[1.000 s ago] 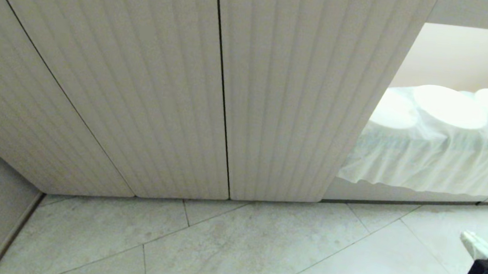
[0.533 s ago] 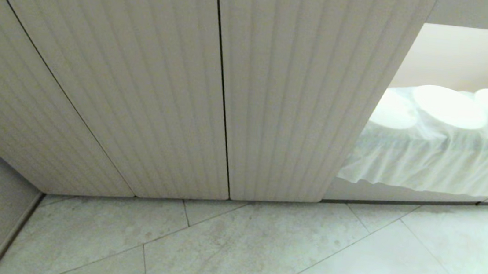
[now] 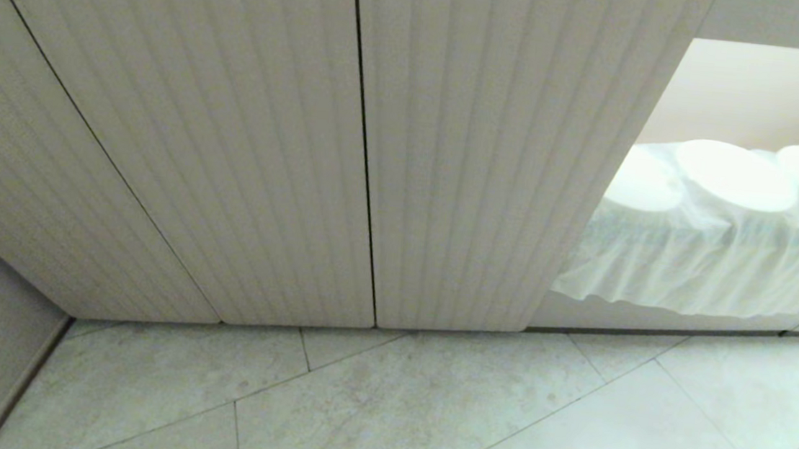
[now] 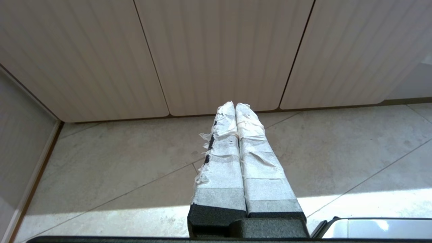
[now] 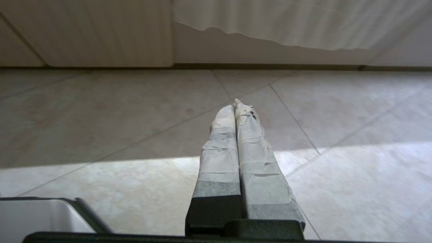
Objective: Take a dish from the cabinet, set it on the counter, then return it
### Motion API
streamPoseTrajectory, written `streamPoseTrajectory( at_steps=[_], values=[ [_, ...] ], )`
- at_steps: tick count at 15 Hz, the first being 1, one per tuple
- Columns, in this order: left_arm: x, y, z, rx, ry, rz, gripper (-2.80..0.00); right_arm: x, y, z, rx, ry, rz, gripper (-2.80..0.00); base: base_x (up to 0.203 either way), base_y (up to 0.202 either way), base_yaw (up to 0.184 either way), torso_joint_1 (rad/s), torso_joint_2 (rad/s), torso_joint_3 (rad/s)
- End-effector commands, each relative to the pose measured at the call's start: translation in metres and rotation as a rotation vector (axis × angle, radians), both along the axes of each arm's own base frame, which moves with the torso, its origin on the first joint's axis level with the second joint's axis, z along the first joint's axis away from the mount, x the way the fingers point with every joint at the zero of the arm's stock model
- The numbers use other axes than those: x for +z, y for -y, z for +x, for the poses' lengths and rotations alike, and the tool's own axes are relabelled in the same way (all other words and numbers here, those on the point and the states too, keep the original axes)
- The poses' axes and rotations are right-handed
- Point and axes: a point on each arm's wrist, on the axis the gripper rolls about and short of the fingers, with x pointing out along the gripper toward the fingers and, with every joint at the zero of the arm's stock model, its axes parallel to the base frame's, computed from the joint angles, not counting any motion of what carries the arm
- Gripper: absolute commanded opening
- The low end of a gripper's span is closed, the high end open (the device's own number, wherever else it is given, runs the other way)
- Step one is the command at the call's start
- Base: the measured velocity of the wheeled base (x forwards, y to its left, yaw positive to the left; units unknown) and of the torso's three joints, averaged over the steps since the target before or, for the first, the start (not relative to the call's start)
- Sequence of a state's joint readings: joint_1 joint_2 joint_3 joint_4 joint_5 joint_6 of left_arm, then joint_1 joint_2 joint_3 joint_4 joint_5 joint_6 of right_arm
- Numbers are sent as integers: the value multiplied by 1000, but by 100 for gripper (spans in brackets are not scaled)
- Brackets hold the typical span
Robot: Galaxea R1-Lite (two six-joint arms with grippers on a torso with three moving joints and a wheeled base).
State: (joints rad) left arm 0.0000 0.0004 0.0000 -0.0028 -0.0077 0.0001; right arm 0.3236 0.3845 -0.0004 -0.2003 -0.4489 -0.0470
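Here, head view: three fluted beige doors (image 3: pixel 183 133) shut along the front; at far right the cabinet (image 3: pixel 758 89) stands open. On its shelf a white cloth (image 3: pixel 700 265) hangs over the front edge, with round white dishes (image 3: pixel 735 176) sitting on top; which one is the task's dish I cannot tell. Grey tiled floor (image 3: pixel 427 408) below. No arm in this view.

Left wrist view: left gripper (image 4: pixel 235 105) low over the floor, taped fingers pressed together, empty, pointing at the closed doors.

Right wrist view: right gripper (image 5: pixel 235 104) likewise fingers together, empty, above the tiles, aimed toward the cloth's hanging edge (image 5: pixel 303 23).
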Motion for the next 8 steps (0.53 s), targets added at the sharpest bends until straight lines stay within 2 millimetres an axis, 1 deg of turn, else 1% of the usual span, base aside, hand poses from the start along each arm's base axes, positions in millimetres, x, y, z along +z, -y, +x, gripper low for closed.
streamPoseTrajectory(
  at_steps=[1, 6, 8],
  values=[
    [0, 0, 0, 0, 1, 0, -280, 0, 1, -6, 46, 58, 35, -280, 0, 0, 0, 0, 0, 0],
    [0, 0, 0, 0, 1, 0, -280, -2, -5, -9, 328, 35, 184, -280, 0, 0, 0, 0, 0, 0],
    [0, 0, 0, 0, 1, 0, -280, -11, -5, -12, 384, -32, 187, -280, 0, 0, 0, 0, 0, 0]
  ],
)
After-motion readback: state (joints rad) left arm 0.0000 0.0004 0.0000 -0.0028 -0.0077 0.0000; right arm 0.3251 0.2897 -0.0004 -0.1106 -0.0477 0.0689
